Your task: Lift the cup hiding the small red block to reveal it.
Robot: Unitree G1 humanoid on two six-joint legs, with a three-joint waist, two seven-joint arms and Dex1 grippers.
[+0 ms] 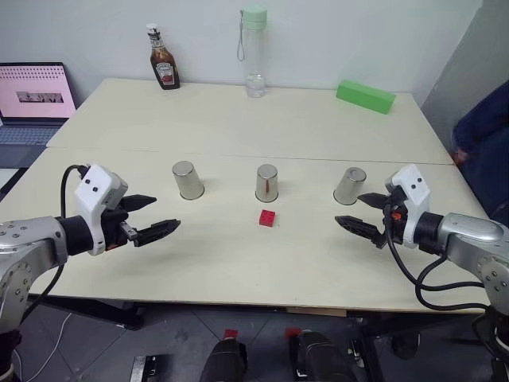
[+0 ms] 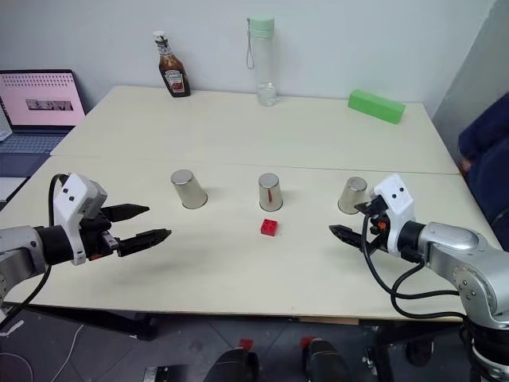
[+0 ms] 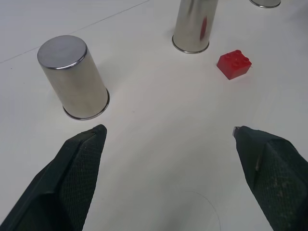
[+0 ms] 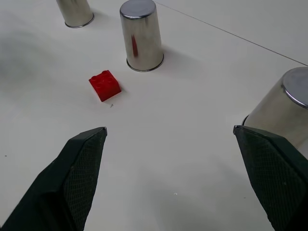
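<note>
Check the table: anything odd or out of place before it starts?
One thing: the small red block sits in the open, in front of the middle cup, not under any cup. All three cups stand upside down in a row, nothing spilled or tipped. Left gripper and right gripper are open, holding nothing.

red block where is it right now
The red block sits uncovered on the table, just in front of the middle cup, between both grippers.

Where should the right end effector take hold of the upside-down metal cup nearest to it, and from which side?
Grip the right cup across its smooth side wall, about mid-height, probably coming in level from the robot's side. It stands upside down, closed base up, so no rim is available. The right end effector is already open just in front of it.
</note>
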